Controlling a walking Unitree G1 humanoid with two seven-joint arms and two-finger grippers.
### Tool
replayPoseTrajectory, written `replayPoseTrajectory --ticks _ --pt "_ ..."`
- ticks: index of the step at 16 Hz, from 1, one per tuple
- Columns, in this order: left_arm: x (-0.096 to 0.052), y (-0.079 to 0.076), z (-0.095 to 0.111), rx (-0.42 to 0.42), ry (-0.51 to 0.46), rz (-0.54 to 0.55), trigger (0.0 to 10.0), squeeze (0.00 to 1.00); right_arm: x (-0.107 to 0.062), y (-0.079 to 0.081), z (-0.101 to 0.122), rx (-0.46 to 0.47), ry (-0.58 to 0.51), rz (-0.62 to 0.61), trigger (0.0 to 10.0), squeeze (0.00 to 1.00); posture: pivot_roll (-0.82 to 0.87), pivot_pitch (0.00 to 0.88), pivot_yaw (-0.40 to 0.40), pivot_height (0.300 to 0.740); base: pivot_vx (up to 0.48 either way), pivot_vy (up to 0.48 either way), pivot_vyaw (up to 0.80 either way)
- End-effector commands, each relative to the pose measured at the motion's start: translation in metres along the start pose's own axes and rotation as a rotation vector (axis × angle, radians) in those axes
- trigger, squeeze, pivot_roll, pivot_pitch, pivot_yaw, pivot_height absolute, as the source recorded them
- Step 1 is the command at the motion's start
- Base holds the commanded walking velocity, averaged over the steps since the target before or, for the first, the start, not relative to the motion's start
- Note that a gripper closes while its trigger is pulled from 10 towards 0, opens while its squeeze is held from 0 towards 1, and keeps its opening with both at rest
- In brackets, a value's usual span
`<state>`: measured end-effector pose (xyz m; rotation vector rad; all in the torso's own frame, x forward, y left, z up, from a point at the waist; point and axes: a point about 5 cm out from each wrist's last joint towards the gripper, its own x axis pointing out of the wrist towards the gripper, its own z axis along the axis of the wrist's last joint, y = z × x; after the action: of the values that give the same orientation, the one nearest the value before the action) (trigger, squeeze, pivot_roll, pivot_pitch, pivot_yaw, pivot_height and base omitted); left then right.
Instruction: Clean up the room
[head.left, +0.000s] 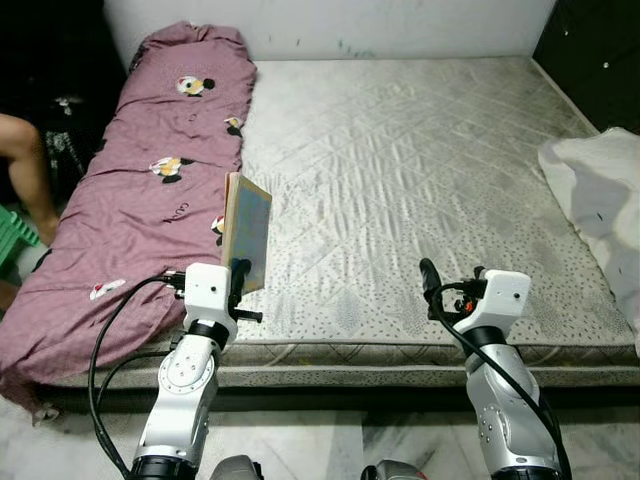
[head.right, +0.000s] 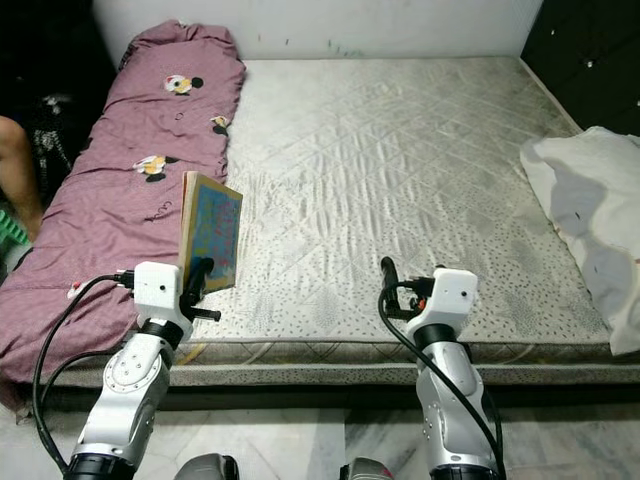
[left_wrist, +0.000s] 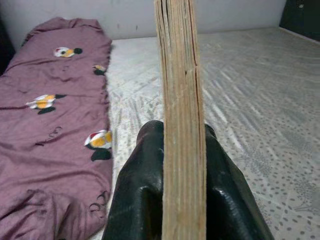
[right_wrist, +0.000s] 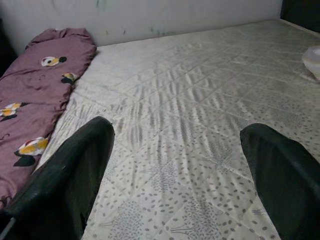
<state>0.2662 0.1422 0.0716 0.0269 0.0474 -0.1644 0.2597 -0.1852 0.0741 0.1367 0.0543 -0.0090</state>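
Left gripper (left_wrist: 182, 192) clamps the thin picture book (head.left: 246, 231) (stiff, light) by its lower edge, left of centre; right gripper (right_wrist: 177, 175) gapes empty over the mattress (head.left: 420, 170)

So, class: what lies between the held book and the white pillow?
Bare quilted mattress separates the book from the white pillow, plain in the left eye view.

Mattress (head.left: 420, 180) straight ahead, wall (head.left: 330, 25) behind it. Rolled quilt (head.left: 150, 190) along mattress's left edge. Pillow (head.left: 600, 195) at right edge. Book (head.left: 246, 232) upright in left hand (head.left: 238, 280), over near-left part of mattress beside quilt. Right hand (head.left: 430, 280) over near edge, right of centre.
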Motion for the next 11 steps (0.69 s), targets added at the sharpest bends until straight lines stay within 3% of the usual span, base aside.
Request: replayPoseTrajectory --ticks 1,3,7,9,11 --pt "0.0022 -0.0006 0.0108 0.009 -0.056 -0.01 10.0 0.0 -0.0001 0.0009 0.0002 0.0 0.003 0.001 10.0 0.0 -0.06 0.059 0.031 0.74 0.0 0.0 0.0" --pt "0.0018 -0.0012 0.0108 0.005 -0.055 -0.016 10.0 0.0 -0.0005 0.0008 0.0001 -0.001 0.002 0.0 10.0 0.0 -0.06 0.061 0.032 0.74 0.0 0.0 0.0" --pt "0.0016 -0.0018 0.0107 0.001 -0.054 -0.024 10.0 0.0 -0.0007 0.0008 0.0 0.001 0.004 -0.001 10.0 0.0 -0.06 0.064 0.033 0.74 0.245 0.0 0.0" --pt "0.0015 -0.002 0.0107 0.002 -0.053 -0.025 10.0 0.0 -0.0006 0.001 0.0 0.0 0.004 0.001 10.0 0.0 -0.06 0.064 0.033 0.74 0.251 0.0 -0.75" --pt "0.0012 -0.0021 0.0107 0.001 -0.052 -0.027 10.0 0.0 -0.0007 0.0011 0.0001 0.0 0.002 0.0 10.0 0.0 -0.06 0.066 0.033 0.74 0.251 0.0 -0.2"
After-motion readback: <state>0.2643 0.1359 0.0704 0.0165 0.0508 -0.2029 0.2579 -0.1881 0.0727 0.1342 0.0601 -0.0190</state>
